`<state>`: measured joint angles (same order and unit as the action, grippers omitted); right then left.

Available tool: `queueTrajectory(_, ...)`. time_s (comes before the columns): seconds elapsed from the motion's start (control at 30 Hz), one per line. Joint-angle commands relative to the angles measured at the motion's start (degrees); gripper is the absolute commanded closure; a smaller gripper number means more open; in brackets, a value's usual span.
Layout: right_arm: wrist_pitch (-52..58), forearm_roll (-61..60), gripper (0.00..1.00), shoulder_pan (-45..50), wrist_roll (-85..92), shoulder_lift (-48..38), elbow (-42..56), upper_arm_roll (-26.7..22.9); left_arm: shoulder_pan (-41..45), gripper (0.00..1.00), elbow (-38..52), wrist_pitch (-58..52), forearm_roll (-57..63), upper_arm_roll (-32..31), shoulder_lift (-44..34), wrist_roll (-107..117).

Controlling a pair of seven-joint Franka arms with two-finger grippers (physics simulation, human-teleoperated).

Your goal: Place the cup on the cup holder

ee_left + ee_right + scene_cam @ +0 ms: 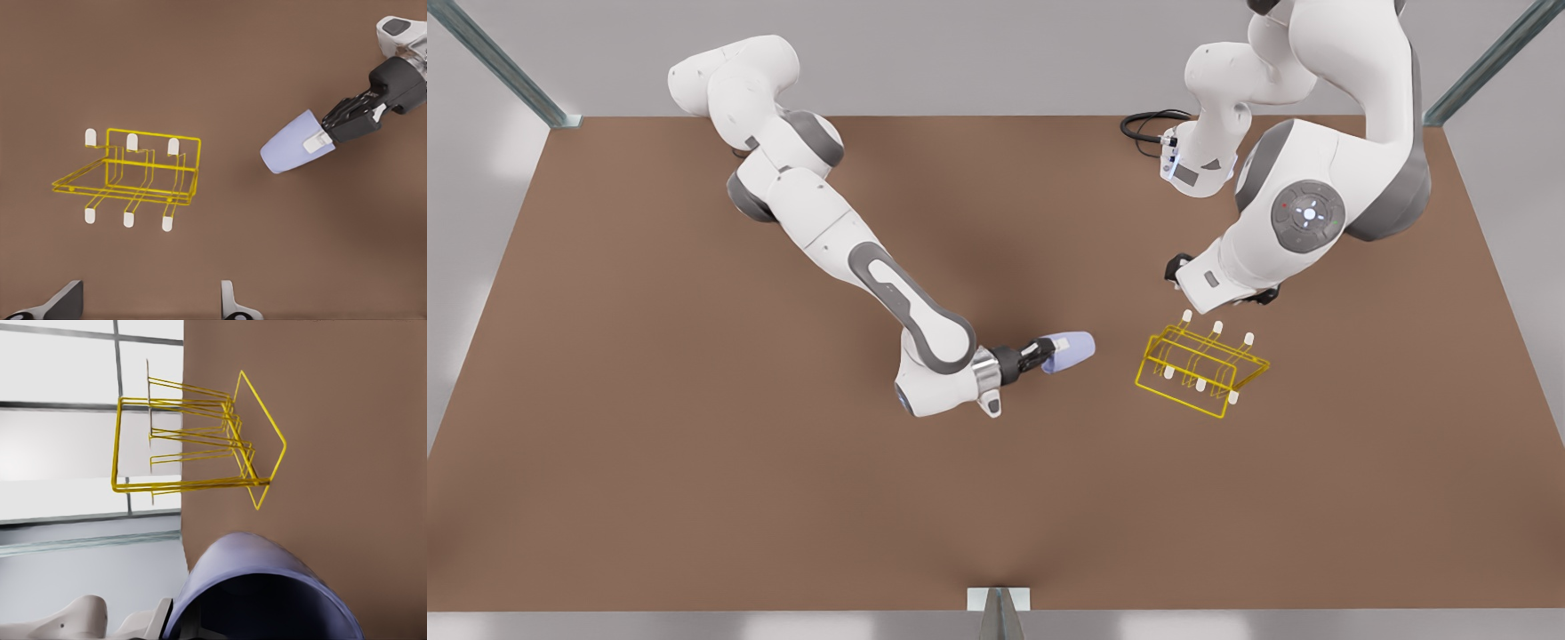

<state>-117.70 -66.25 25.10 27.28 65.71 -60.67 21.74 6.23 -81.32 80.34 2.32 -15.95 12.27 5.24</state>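
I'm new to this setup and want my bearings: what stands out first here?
The plain lavender-blue tapered cup catches the eye, held sideways above the brown table in the right gripper, shut on its rim. Just to the front view's right stands the yellow wire-frame cup holder with white-tipped prongs. The left gripper waits open above the holder.

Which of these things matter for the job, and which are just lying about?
For the job: lavender-blue tapered cup, held sideways by the right gripper; yellow wire cup holder; open left gripper waiting above it.
Just there: brown table; black cable.
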Motion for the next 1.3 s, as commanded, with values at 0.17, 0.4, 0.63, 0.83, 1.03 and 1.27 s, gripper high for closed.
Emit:
queueTrajectory(0.17, -0.43, 0.06, 0.05, 1.18, 6.91, 0.12, 0.02, -2.40, 0.01, 0.00, 0.03, 0.08, -0.03, -0.04, 0.03, 0.21)
queueTrajectory(0.4, 4.75, 3.13, 0.00, -6.55, 6.74, -2.34, -2.70, -2.49, 0.01, 0.00, 0.03, 0.26, -0.12, -0.04, 0.74, 0.12)
queueTrajectory(0.63, 34.97, 45.74, 0.00, -24.92, -3.35, -26.05, 5.47, -2.40, -0.08, 0.00, 0.11, 0.34, -0.12, -0.04, 0.83, 0.12)
queueTrajectory(0.83, 24.79, 71.96, 0.00, -25.63, -31.06, -54.29, -23.62, -14.09, 0.01, 0.00, 0.55, 0.34, -0.12, -0.39, 0.83, 0.12)
queueTrajectory(1.03, 37.00, 72.66, 0.00, -35.82, -31.76, -53.76, -17.99, -14.70, 11.07, 0.00, -1.12, 19.93, 1.72, -2.24, 10.40, -0.85)
queueTrajectory(1.27, 43.43, 79.87, 0.00, -36.53, -31.49, -52.18, -17.99, -14.79, 5.90, 0.00, -11.22, 41.56, 2.08, 0.49, 16.29, -57.53)
